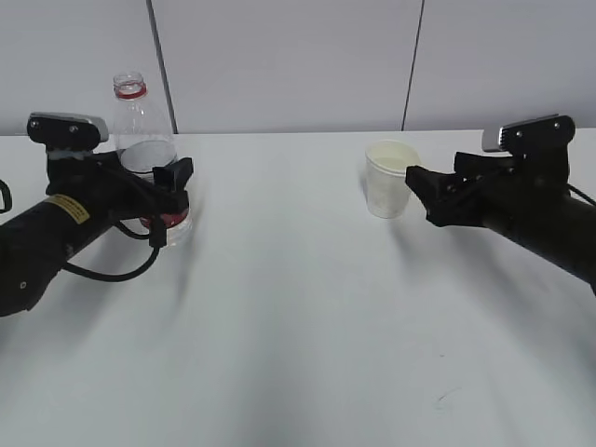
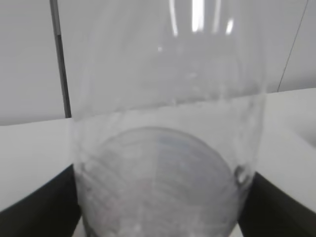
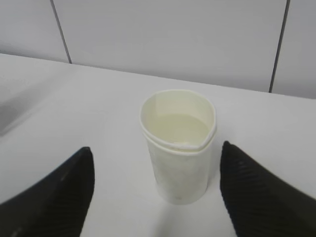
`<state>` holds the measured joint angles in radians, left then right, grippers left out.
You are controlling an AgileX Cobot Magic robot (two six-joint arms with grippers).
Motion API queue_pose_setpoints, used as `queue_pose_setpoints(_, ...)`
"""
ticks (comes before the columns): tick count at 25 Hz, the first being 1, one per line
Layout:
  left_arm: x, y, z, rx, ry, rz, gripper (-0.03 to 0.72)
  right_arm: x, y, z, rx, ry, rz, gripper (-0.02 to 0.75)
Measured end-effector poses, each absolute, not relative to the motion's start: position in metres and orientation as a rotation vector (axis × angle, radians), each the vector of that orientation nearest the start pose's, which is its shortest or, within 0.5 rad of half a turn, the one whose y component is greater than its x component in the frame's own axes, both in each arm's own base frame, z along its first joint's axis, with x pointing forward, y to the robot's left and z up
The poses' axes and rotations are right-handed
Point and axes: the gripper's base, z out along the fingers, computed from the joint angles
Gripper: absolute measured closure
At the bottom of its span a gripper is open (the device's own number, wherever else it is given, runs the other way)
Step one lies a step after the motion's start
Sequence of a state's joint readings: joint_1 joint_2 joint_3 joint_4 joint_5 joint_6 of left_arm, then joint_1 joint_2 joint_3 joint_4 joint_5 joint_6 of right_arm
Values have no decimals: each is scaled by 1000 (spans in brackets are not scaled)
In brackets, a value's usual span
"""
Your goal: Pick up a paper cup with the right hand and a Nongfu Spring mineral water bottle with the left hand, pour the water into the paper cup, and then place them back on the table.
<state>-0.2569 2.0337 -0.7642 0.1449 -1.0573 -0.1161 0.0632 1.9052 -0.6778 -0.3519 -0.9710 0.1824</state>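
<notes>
We see a matte white surface (image 1: 298, 307) backed by grey wall panels (image 1: 279, 56) with dark seams. The left end effector (image 1: 172, 200) is clamped around the Nongfu Spring mineral water bottle (image 1: 140, 130), which stands upright on the surface. The right end effector (image 3: 158, 197) is spread, with the paper cup (image 3: 178, 143) standing between and just ahead of its fingertips, untouched.

Pale grey panelled wall (image 1: 279, 65) with dark vertical seams behind white tabletop (image 1: 298, 326).
</notes>
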Motion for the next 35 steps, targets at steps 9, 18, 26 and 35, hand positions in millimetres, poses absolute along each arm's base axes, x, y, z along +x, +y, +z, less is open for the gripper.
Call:
queue_pose_setpoints(9,348,-104,155,297,1663,-318,134,328,45,186,-300,1689,239,146)
queue_pose_setpoints(18,340,-100,194,295,1642,-296,134,324,44,212,-305,1630,219,146)
queue_pose_setpoints(26,331,-96,229,278,1592,-275,134,334,43,233,-275,1629,211,146)
queue_pose_setpoints(35,355,-99,264,275,1661,-234,134,358,41,271,-236,1709,193,146)
